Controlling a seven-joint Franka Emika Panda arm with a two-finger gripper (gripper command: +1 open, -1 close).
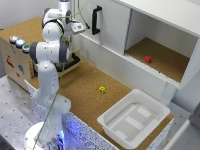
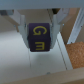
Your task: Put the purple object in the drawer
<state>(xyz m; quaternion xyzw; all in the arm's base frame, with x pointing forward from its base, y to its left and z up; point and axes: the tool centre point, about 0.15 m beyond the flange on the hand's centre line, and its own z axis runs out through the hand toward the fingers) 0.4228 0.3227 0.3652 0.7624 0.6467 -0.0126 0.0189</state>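
**Purple block held over the open drawer**

At the exterior view's left stands the tan wooden box [image 1: 15,60] with its coloured round buttons [image 1: 19,42] on top, and beside it the drawer [image 1: 70,66] is pulled out, mostly hidden behind the white arm [image 1: 50,55]. The tool [image 1: 75,27] cannot be judged in that view. In the wrist view the tool [image 2: 40,37] is clenched on the purple block [image 2: 40,37], its two fingers [image 2: 21,30] pressed against opposite side faces, yellow letters facing the camera; below it lies a pale wooden floor that I take to be the drawer's inside [image 2: 42,67].

Further right, on the cork tabletop [image 1: 85,82], sit a small yellow cube [image 1: 102,89] and a white plastic tub [image 1: 134,117]; a red cube [image 1: 147,59] rests in the open white cabinet [image 1: 160,45].

The block looks small, rigid and light, probably wood or hard plastic with smooth faces, so a flat grip across two parallel sides suits it and it should survive a short drop
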